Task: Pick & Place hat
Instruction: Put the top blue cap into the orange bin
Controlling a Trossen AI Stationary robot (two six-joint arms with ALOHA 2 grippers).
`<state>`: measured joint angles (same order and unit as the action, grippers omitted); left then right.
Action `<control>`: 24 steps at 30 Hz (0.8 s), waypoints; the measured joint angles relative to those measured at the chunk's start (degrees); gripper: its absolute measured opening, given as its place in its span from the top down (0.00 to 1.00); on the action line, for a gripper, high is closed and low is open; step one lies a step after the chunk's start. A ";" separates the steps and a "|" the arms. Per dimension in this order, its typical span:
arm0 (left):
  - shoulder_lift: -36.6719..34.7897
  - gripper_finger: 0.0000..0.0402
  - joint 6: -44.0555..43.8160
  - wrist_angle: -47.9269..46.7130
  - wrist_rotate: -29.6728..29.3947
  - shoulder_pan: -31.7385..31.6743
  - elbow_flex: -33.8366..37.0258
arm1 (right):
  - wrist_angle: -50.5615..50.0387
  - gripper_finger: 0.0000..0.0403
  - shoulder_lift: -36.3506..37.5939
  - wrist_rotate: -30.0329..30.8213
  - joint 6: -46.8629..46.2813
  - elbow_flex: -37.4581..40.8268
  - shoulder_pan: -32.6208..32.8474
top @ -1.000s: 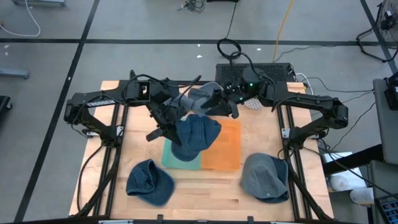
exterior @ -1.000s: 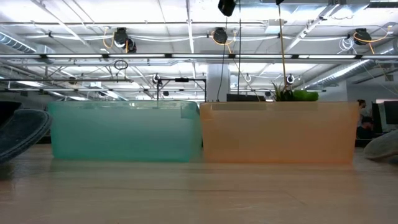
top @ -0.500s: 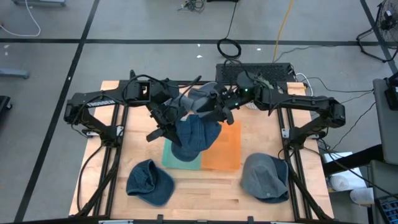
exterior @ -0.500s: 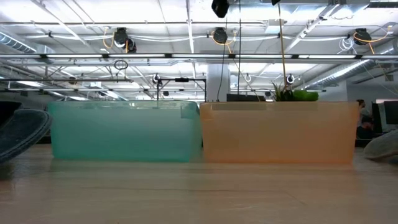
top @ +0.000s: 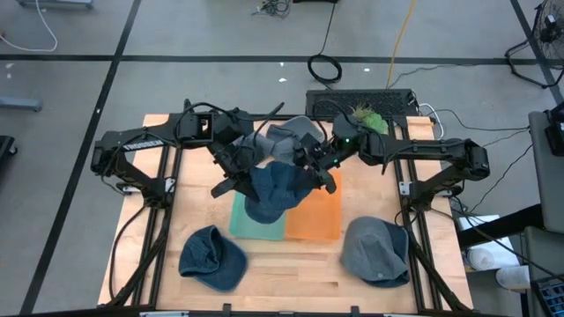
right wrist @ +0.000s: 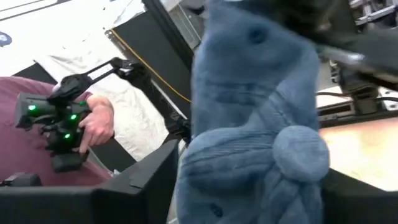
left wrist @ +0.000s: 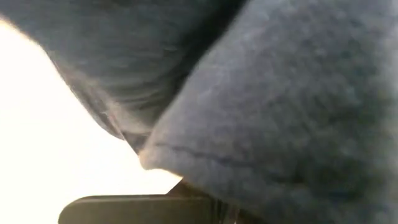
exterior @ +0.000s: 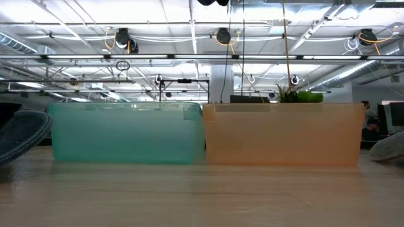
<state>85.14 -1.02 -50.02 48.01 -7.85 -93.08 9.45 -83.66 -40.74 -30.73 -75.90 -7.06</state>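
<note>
A blue hat (top: 276, 190) hangs in the air over the teal bin (top: 240, 222) and the orange bin (top: 319, 214). My left gripper (top: 253, 167) is shut on it from the table's left. My right gripper (top: 321, 169) has come in level from the right. In the right wrist view its two dark fingers (right wrist: 146, 180) stand wide apart on either side of the hat's hanging lower part (right wrist: 249, 168). A grey hat (top: 293, 136) lies behind the held one. My left gripper holds the blue hat at its upper left part (top: 261, 173), coming from the table's left and slanting down. The cloth (left wrist: 267, 112) fills the left wrist view and hides the fingertips. The hat hangs slack below the hold, clear of the bins. My right gripper has the hat's lower part between its fingers; whether they touch it, I cannot tell.
Another blue hat (top: 212, 258) lies near the front left and a grey hat (top: 376, 251) near the front right. A green thing (top: 366, 118) sits at the far edge. Beyond the table, a person's hand (right wrist: 93, 124) holds a controller.
My right gripper has moved toward the table's near edge, up to the hanging blue hat. The hat and my left gripper have stayed in place.
</note>
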 joint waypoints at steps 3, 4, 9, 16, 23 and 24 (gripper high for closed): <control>0.00 0.97 -0.19 0.00 0.00 -0.01 0.00 | 0.27 0.64 -0.09 0.10 0.14 0.00 0.56; 0.00 0.98 -0.17 0.00 0.01 0.00 0.00 | 0.53 0.69 -0.09 0.14 0.09 0.00 0.68; 0.00 0.98 0.54 -1.22 -0.08 0.00 0.00 | 4.02 0.95 -0.09 -0.03 -0.03 0.00 0.80; -0.04 0.91 -0.36 -2.75 -3.21 -0.38 -0.04 | 10.17 0.99 0.56 -1.57 -7.15 0.02 0.46; -0.48 0.74 -4.84 -2.06 -3.72 -3.71 -0.04 | 8.70 1.00 4.20 -1.54 -6.88 0.02 -0.28; -0.57 0.70 -5.20 -2.08 -3.68 -4.29 -0.04 | 8.25 1.00 4.57 -1.61 -6.72 0.02 -0.43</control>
<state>84.58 -6.22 -52.10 44.33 -12.15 -93.12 17.70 -79.09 -42.35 -37.45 -75.88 -7.49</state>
